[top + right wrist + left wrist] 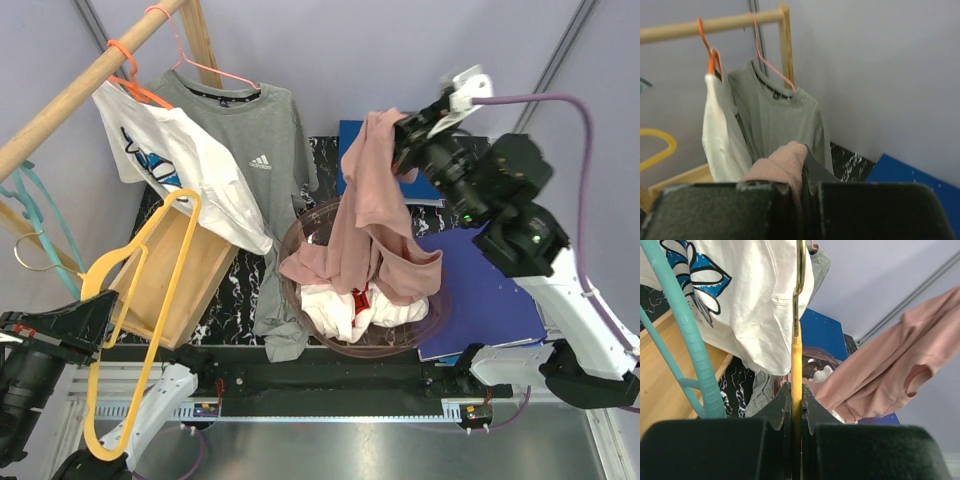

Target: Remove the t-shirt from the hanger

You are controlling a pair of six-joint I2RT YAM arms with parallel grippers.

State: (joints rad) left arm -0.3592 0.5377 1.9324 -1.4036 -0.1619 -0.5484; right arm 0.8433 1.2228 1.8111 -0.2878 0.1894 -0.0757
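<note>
One garment matters here. From above, the dusty-pink cotton t-shirt [375, 215] hangs over the clear round plastic basket [345, 347]. Its lower folds sag onto the white laundry [345, 305] inside, and its upper end is clamped in the right jaws above the basket's far rim. The bare yellow plastic hanger [150, 290] is well to the left of the basket, gripped by the left jaws, so the shirt looks free of it. What remains, I judge, is to lower the shirt and let go with its bulk inside the rim. The sleeve should be kept off the grey t-shirt [255, 150] draping just left of the basket.

In the left wrist view, the left jaws are closed tight on the hanger's yellow bar, and the pink shirt hangs beyond, above the basket. A teal ribbed hanger [690, 340] crosses the foreground. The yellow bar is cut off at the top edge.

In the right wrist view, a fold of pink cloth is pinched between the right jaws. The basket is out of frame, and how much fabric the jaws hold cannot be told.
</note>
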